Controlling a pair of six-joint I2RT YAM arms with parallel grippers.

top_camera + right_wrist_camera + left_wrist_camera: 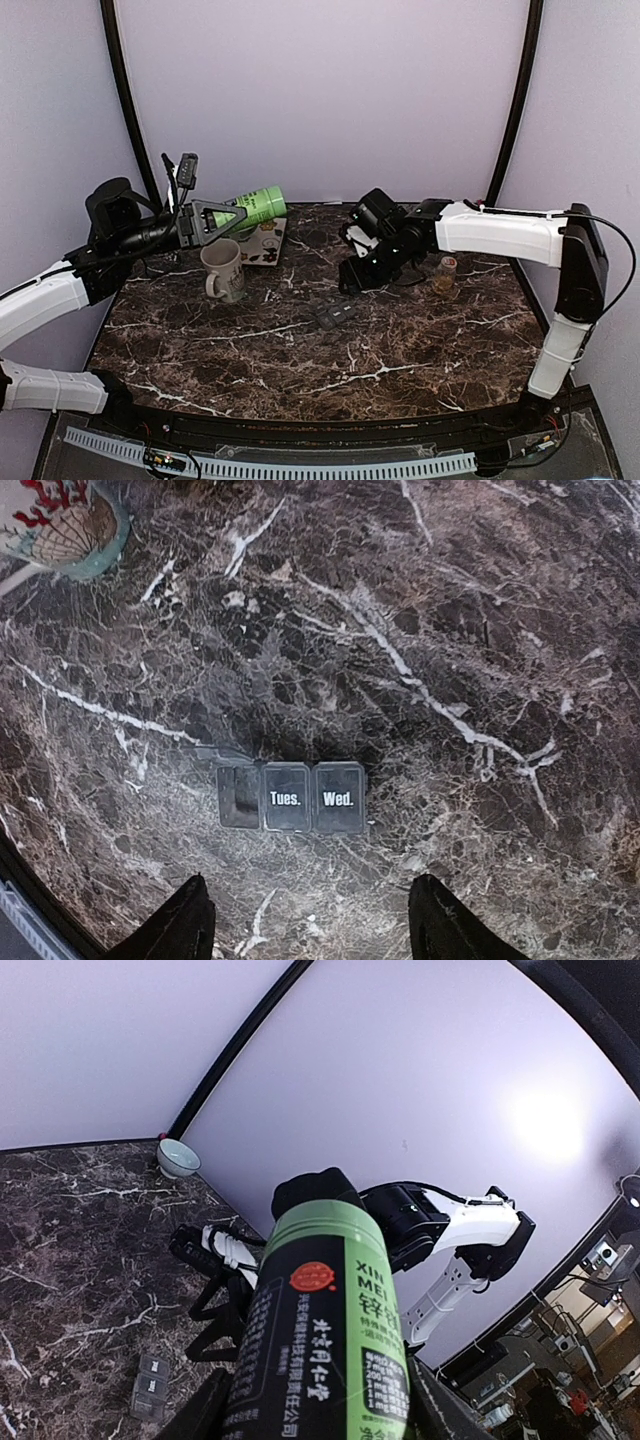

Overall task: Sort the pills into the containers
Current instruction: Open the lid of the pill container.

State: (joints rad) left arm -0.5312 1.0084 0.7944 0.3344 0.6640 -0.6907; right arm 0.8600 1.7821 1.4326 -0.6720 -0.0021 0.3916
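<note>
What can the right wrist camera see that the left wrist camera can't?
Only the right wrist camera: the words Tues. and Wed. on the pill box lids, and the right hand, open with nothing in it.
Only the left wrist camera: the green bottle held in the left hand, a pale bowl by the wall, and the right arm.
Both: the pill box and the marble table.

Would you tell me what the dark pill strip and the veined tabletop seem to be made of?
The dark grey three-compartment pill strip looks like smoky plastic: moulded lids with printed white day names. The brown tabletop looks like marble or marble-print laminate: irregular white veins; I cannot tell which.
</note>
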